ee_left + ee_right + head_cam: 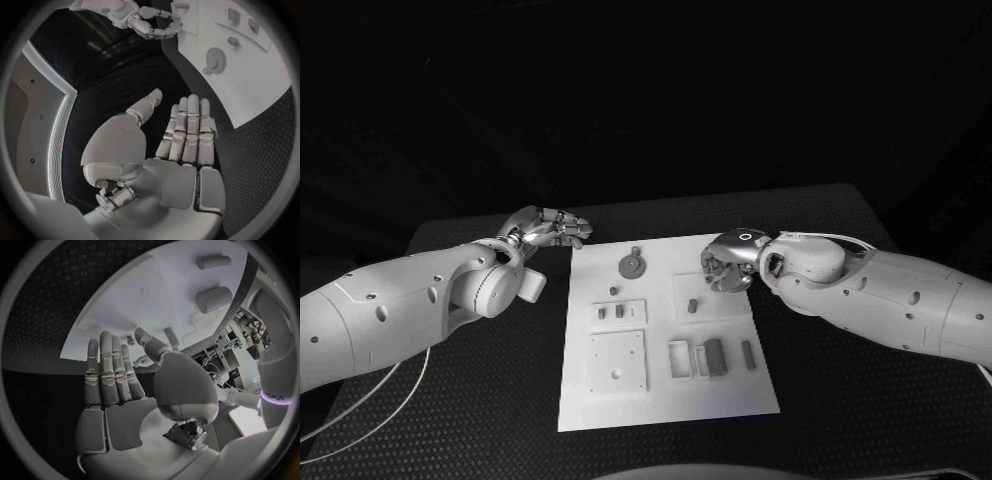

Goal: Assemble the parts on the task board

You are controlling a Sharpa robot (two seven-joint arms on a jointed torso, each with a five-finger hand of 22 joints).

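From the head view, the white task board point(661, 335) lies in the middle of the black bench point(473, 400) with its long axis running away from the robot; a round geared part point(632, 265) sits near its far end and slim upright bars point(715, 357) nearer, while the left robot hand point(554, 227) hovers off the board's far left corner and the right robot hand point(730, 264) hangs over its far right area. The left wrist view shows the left robot hand point(184, 135) part open, fingers bent and holding nothing, the geared part point(215, 59) beyond its fingertips. In the right wrist view the right robot hand point(122, 380) is likewise part open and empty above the board point(150, 295), where two stubby pieces point(214, 299), possibly pegs, lie.

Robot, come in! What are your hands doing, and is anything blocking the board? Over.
Left hand part open, beside white task board. Right hand part open, above board. Grey parts untouched. Nothing blocking.
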